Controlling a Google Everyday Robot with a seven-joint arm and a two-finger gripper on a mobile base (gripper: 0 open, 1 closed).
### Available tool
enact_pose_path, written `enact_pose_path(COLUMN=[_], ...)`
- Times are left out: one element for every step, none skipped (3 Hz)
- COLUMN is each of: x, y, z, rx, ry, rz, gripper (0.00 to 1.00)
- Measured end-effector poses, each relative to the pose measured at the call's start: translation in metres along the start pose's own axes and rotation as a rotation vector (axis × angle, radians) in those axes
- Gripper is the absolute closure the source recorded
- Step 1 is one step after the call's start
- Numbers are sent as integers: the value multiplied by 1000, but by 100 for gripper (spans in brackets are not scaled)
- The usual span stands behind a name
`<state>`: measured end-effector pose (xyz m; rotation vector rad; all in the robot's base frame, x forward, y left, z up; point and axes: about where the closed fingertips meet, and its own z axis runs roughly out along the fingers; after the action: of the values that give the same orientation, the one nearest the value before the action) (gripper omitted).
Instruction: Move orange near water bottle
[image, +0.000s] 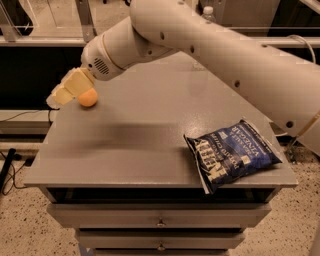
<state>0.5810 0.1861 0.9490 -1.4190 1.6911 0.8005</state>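
At the left rim of the grey metal table (150, 145), the pale cream gripper (60, 96) is being held low, right against the small round orange fruit (89, 98) (whether it is spread or closed cannot be told). A roll over that rim is being risked if the smooth fruit is nudged instead of gripped. The white jointed arm (210, 55) is being stretched down from the upper right, hiding most of the clear white-capped bottle (208, 11), well apart at the back.
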Motion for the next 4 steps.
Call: enact_pose_path(x=[-2,10,26,39], y=[-13,-29,-40,-46], z=[33,50,61,70], rx=[-3,14,23,25], ry=[-45,-64,-66,-67], rz=[-4,13,32,53], gripper=[0,0,0,0])
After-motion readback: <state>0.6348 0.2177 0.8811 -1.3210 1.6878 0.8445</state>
